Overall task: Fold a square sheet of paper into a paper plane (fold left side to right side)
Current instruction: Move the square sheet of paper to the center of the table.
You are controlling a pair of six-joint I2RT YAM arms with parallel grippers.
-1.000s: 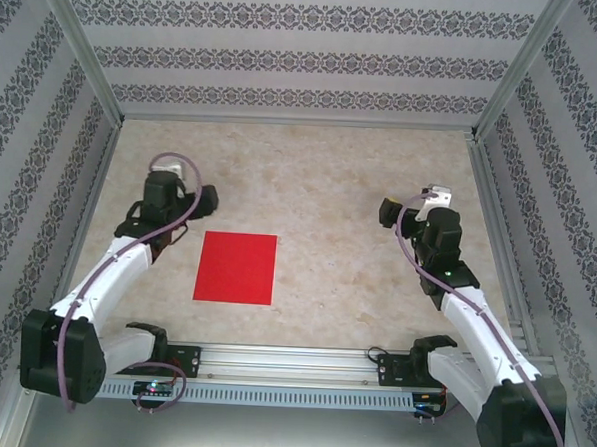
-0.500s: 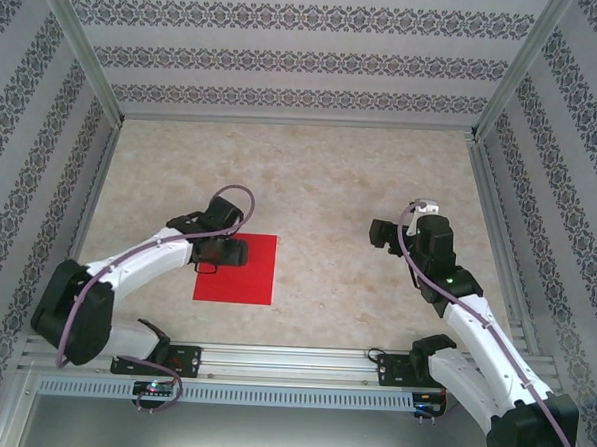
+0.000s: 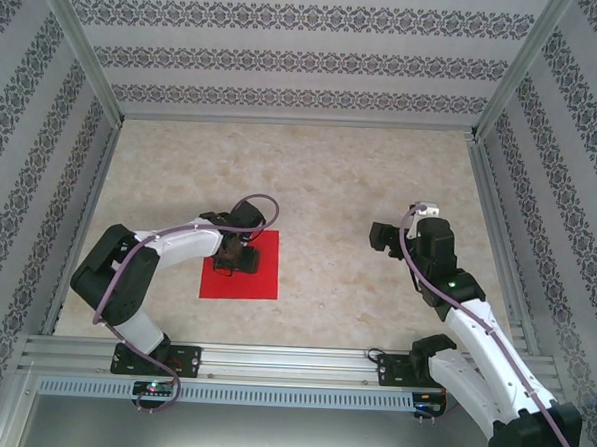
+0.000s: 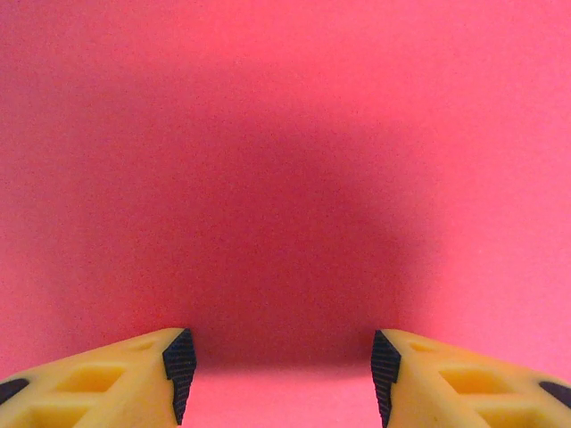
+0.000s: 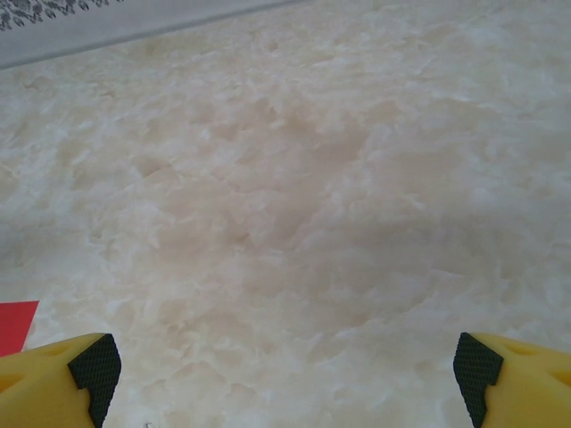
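Observation:
The square sheet of paper (image 3: 260,280) lies flat on the marbled table, left of centre, bright red face up. My left gripper (image 3: 235,258) is down on its middle, pointing almost straight down. In the left wrist view the red paper (image 4: 285,134) lies close under the camera, with a dark shadow ahead of the left gripper (image 4: 281,366), whose jaws stand partly open with nothing between them. My right gripper (image 3: 383,235) hovers over bare table to the right, wide open (image 5: 285,370). A red corner of the sheet (image 5: 13,323) shows at its left edge. No paper plane is in view.
Patterned walls and aluminium frame posts (image 3: 496,89) enclose the table on three sides. A metal rail (image 3: 291,361) runs along the near edge between the arm bases. Bare tabletop (image 3: 321,175) stretches behind and between the grippers.
My left arm swung right from beside the sheet onto its middle, and its jaws narrowed. The sheet shifted slightly right. The right gripper drifted a little left and nearer.

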